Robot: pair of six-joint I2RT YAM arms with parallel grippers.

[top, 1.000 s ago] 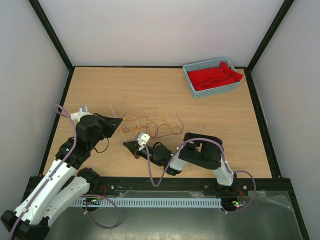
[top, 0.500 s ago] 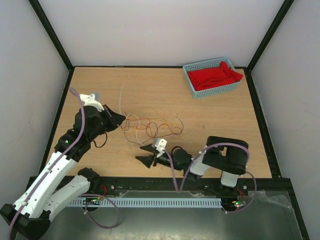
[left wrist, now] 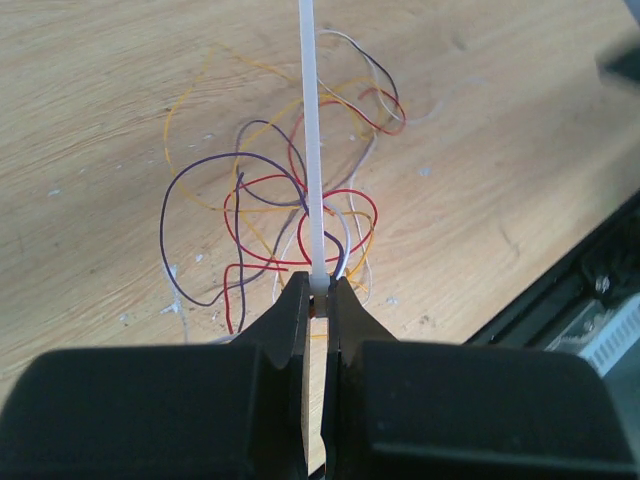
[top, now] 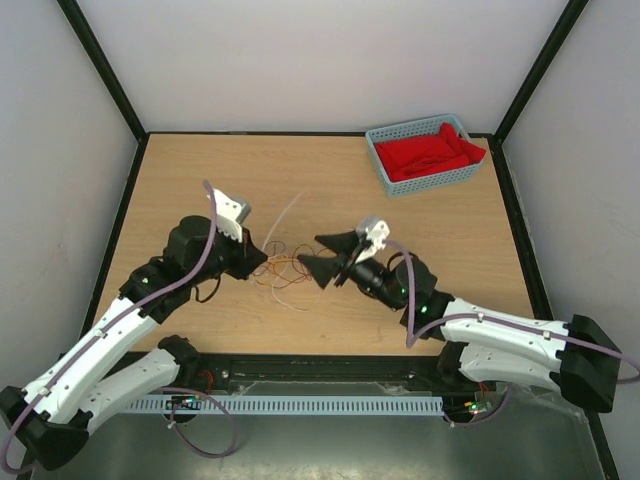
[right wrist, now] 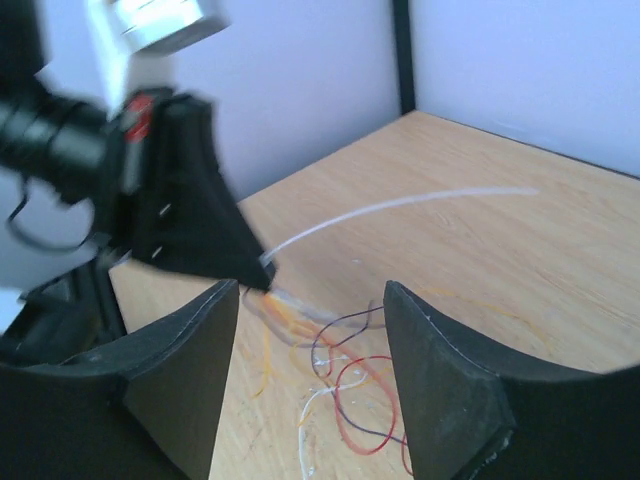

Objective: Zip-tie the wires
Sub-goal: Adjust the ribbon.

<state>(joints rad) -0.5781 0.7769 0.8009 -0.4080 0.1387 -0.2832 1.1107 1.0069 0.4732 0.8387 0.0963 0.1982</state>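
The wires (top: 285,272) are a loose tangle of thin red, orange, purple and white strands on the wooden table; they also show under both wrist cameras, wires (left wrist: 268,195) and wires (right wrist: 352,395). My left gripper (top: 262,250) is shut on the head of a white zip tie (left wrist: 311,120). The strap rises from the tangle and points away over the table, zip tie (top: 288,212). My right gripper (top: 314,254) is open with nothing between its fingers. It hovers just right of the wires and faces the left gripper (right wrist: 205,225). The zip tie (right wrist: 400,208) arcs above its jaws.
A blue basket (top: 384,176) holding red cloth (top: 430,153) stands at the back right corner. Black frame posts and white walls close in the table on three sides. A black rail runs along the near edge.
My right gripper opened, lifted from near the front edge and swung up to face the left one. My left gripper moved right with the zip tie. The wire tangle has drawn tighter.
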